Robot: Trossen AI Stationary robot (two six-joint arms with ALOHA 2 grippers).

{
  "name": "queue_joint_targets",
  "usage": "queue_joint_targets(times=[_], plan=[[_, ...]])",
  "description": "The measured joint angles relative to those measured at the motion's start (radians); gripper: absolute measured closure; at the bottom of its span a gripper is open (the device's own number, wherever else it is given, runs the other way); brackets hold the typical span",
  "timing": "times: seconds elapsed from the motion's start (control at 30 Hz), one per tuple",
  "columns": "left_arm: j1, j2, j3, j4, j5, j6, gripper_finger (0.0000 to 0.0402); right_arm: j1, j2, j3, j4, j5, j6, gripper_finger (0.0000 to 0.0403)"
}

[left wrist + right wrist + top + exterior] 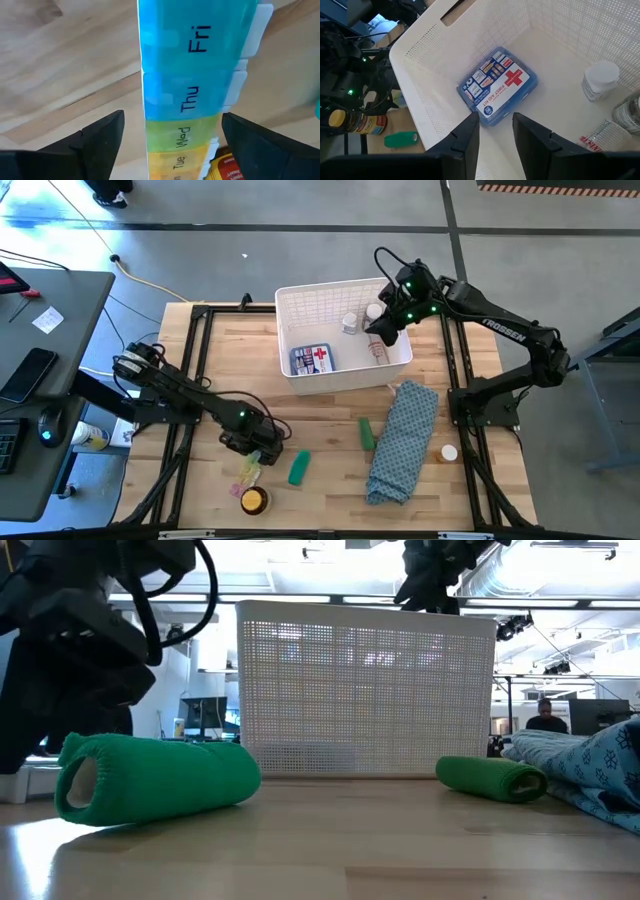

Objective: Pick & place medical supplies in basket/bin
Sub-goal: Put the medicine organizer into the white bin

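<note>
High view, basket: the white lattice basket (343,330) sits at the far middle of the wooden table (330,500); a first aid kit (311,360) and two white-capped bottles (349,323) lie inside it.
High view, right gripper (385,332): hangs over the basket's right side.
High view, left gripper (258,455): low over the table's near left, just above the pill organiser (248,472), with a yellow-capped brown bottle close by and a green tube (299,468) beside it.
High view, rest: a second green tube (366,433) lies next to the blue patterned cloth (403,442).
Low view: both green tubes lie in front of the basket.
Left wrist view: fingers (102,136) spread wide on either side of the organiser, not touching it.
Right wrist view: fingers (465,140) partly apart, empty, above the basket's right side.
</note>
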Motion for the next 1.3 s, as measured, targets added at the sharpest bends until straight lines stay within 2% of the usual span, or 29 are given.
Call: queue_joint_targets(times=[0.27,0.47,0.7,1.0,1.3], plan=[[0.0,0.028,0.0,-0.001,-0.008,0.028,0.0067,0.0,0.0,0.0,-0.001,0.002,0.005,0.0293],[0.002,0.069,0.004,0.004,0.025,0.034,0.0098,0.0,0.0,0.0,-0.001,0.006,0.008,0.0293],[0.0,0.075,0.04,-0.065,-0.002,0.056,0.0156,0.0,0.0,0.0,-0.002,0.01,0.008,0.0293],[0.0,0.067,0.046,-0.076,0.007,0.072,0.0155,0.0,0.0,0.0,0.0,0.01,0.012,0.0293],[0.0,-0.066,0.048,-0.178,-0.018,0.079,0.0155,0.008,0.0,0.0,-0.002,0.01,0.023,0.0293]])
